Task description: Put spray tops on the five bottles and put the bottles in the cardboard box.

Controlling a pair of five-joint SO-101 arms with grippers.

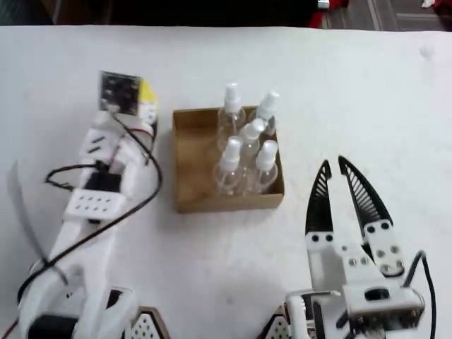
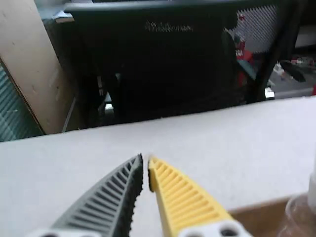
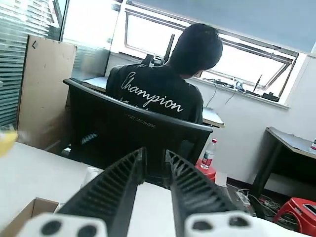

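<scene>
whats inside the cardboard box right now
Five clear bottles stand bunched in the cardboard box, each with a white spray top on. The rest of its floor is bare; the floor beneath the bottles is hidden.

The high camera looks down on the box (image 1: 191, 162); both wrist cameras sit low beside it, catching its corner, facing outward.

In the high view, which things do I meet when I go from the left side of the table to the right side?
Left gripper → cardboard box, with five bottles standing in its right part → right gripper.
</scene>
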